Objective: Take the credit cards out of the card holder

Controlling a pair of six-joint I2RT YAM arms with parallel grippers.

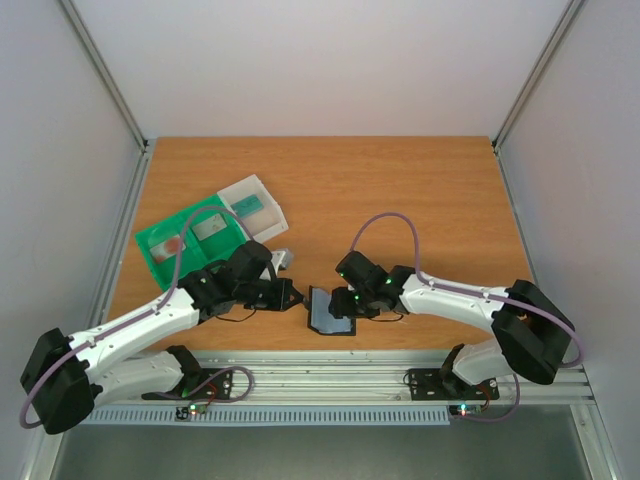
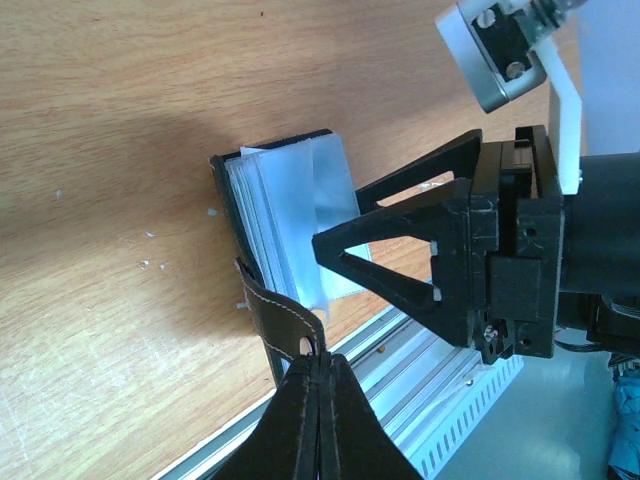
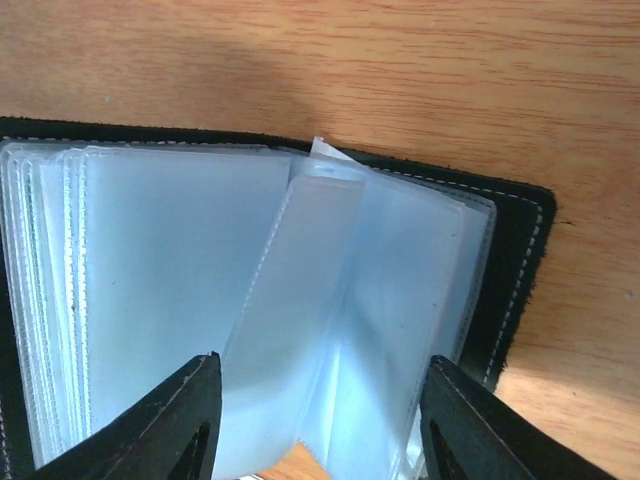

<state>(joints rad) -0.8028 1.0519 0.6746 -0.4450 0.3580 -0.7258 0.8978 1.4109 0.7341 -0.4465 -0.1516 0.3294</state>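
1. The card holder (image 1: 331, 316) lies open on the table (image 1: 400, 190), low in the overhead view and a little right of centre, just above the metal rail (image 1: 330, 380) at the near edge.
2. Its clear, pale-blue sleeves (image 3: 170, 280) fan out from the black cover. In the right wrist view one sleeve stands up from the stack near the middle of the frame.
3. I cannot tell whether any sleeve has a card in it.
4. The left gripper (image 2: 320, 365) is closed tight on the holder's stitched tab (image 2: 280, 315), low in the left wrist view.
5. The right gripper (image 3: 320, 430) is about half open. One finger sits at each side of the raised sleeve, and neither is pressing on it.
6. In the left wrist view the right gripper's fingers (image 2: 400, 280) reach in from the right over the sleeves.
7. The credit cards (image 1: 250, 208) that can be seen lie in the green-and-white tray (image 1: 160, 250), at the upper left of the table and well apart from the holder. A teal one is in the white end, a grey one is beside it, and a reddish one is on the green part.
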